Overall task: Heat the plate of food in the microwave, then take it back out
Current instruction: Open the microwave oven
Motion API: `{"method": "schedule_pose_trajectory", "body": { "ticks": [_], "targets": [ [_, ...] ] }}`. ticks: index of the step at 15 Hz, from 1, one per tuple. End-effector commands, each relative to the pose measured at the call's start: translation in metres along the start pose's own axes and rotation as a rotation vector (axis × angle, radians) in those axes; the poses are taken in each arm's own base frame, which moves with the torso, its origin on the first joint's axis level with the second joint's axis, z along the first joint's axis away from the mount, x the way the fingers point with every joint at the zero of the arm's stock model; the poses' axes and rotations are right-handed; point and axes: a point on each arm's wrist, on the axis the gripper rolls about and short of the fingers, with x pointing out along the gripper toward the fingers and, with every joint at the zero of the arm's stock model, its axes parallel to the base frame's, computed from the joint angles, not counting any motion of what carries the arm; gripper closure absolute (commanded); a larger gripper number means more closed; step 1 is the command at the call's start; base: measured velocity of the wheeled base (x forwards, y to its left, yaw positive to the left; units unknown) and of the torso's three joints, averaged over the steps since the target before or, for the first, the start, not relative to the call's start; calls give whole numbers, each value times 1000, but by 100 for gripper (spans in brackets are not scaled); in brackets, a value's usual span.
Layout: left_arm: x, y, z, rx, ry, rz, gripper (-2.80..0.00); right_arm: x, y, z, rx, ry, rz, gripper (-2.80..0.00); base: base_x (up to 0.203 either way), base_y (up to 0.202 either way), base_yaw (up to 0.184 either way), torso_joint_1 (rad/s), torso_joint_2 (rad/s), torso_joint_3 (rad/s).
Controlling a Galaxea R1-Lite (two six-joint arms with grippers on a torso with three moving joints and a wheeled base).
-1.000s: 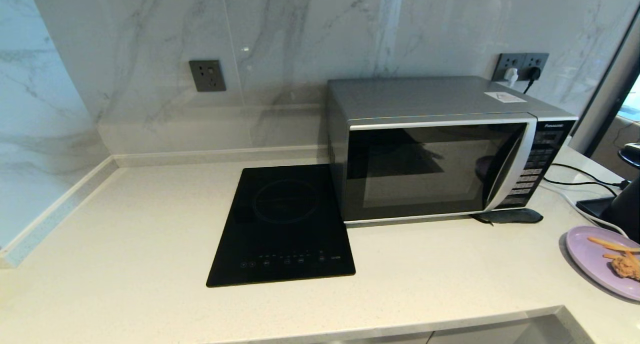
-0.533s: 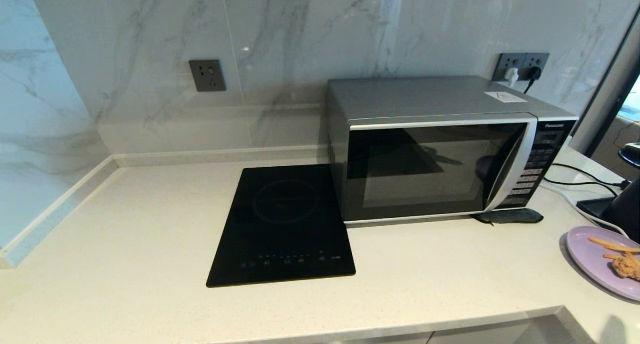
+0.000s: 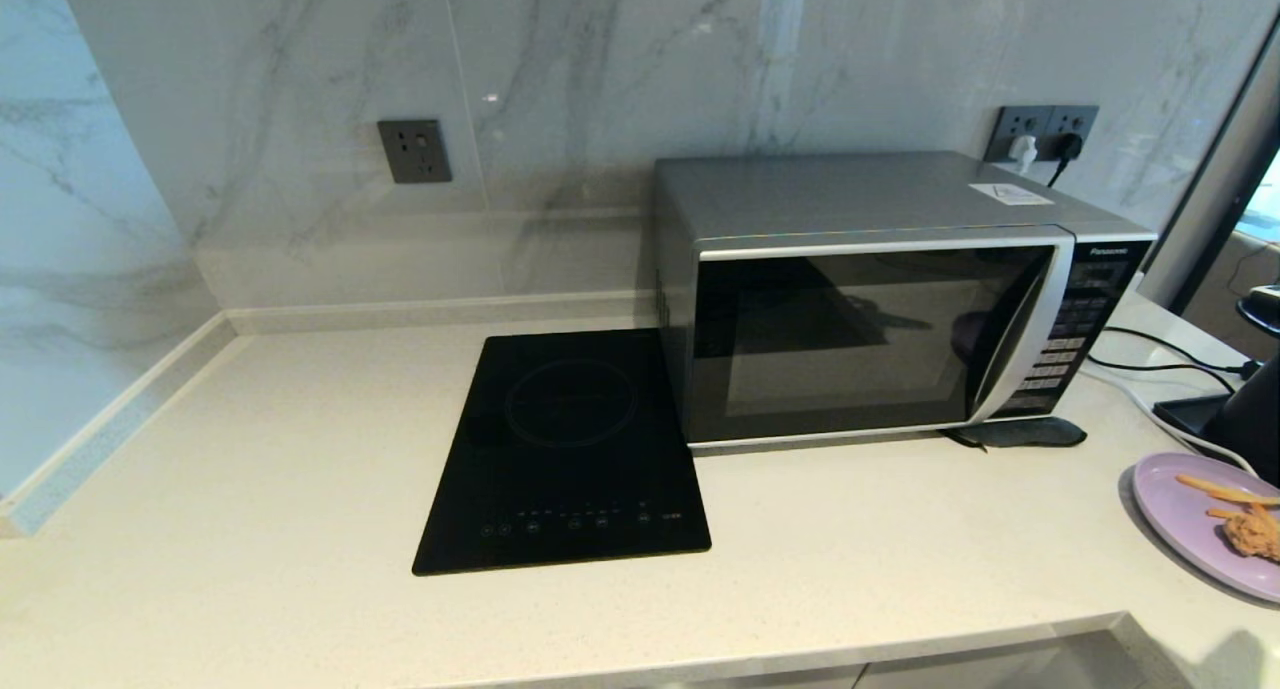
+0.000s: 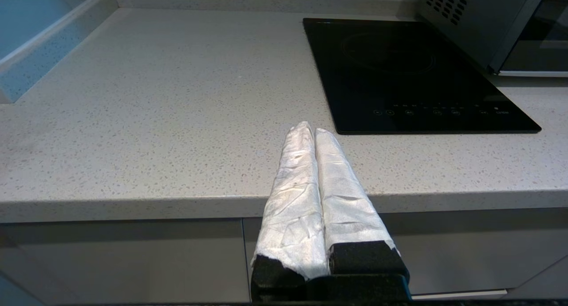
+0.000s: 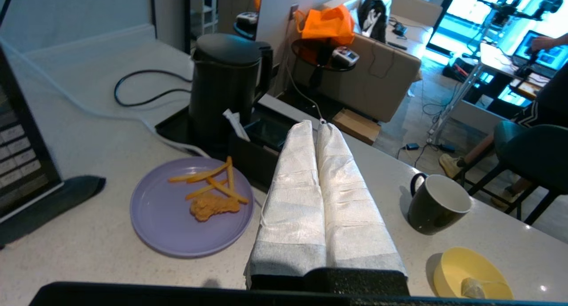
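Only the right wrist view shows the mug [image 5: 437, 204] beyond the right end effector's [image 5: 316, 127] pressed-together tips.

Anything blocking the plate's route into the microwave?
Yes: the silver-grey microwave's dark glass door is shut. The round lilac plate of fries sits on the counter to its right; bare counter lies between them.

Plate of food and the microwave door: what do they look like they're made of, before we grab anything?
The plate of food: smooth matte lilac dish, probably plastic or melamine, possibly glazed ceramic; it shows no sharp glare. The microwave: its door looks like dark glossy glass, since it mirrors the room, set in a brushed silver-grey casing, metal or painted, with a curved silver handle.
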Motion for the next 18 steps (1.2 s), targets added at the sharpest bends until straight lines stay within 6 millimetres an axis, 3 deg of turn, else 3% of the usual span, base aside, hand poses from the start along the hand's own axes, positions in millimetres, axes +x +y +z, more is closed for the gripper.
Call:
{"method": "schedule_pose_trajectory", "body": {
  "ticks": [1, 6, 9, 10, 14, 18],
  "targets": [
    [0, 0, 0, -1, 1, 1, 0, 2, 14, -13, -60, 34, 37, 0, 0, 0, 0, 0, 0, 0],
    [0, 0, 0, -1, 1, 1, 0, 4, 36, -33, -84, 87, 91, 0, 0, 0, 0, 0, 0, 0],
    [0, 0, 0, -1, 1, 1, 0, 5, 38, -41, -102, 102, 94, 0, 0, 0, 0, 0, 0, 0],
    [0, 0, 0, -1, 1, 1, 0, 5, 40, -41, -105, 104, 96, -280, 0, 0, 0, 0, 0, 0],
    [0, 0, 0, -1, 1, 1, 0, 4, 47, -41, -100, 106, 125, -280, 0, 0, 0, 0, 0, 0],
    [0, 0, 0, -1, 1, 1, 0, -3, 67, -48, -90, 125, 214, -280, 0, 0, 0, 0, 0, 0]
  ]
}}
